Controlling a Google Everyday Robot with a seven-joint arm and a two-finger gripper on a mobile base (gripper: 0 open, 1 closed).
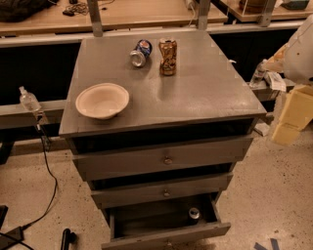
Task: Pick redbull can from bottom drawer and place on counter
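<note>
One gripper (283, 133) shows at the right edge of the frame, a pale yellowish blocky shape below a rounded white arm part (301, 46). It hangs beside the grey cabinet, apart from it and holding nothing that can be seen; I cannot tell whether it is released or clenched.

Left of it and across the middle of the frame lies the bench (195, 93), the cabinet's flat grey top. Near its far edge a dented brown-gold can (167, 57) stands upright. Just to its left a blue can (141, 52) lies on its side, its silver end turned toward the camera. A pale bowl (102, 100) sits near the bench's front left corner, well apart from both cans.

Below the bench, the two upper drawers (166, 160) are nearly closed, with dark gaps above them. The bottom drawer (161, 238) is pulled out toward the lower edge of the frame. The redbull can (194, 213) stands upright inside it, at the right side toward the back, its silver top facing up.

At the left edge a clear bottle (29, 100) rests on a ledge, and a black cable (46, 161) trails down from there to the speckled floor (274, 195). Tan desks (146, 12) run along the top of the frame.
</note>
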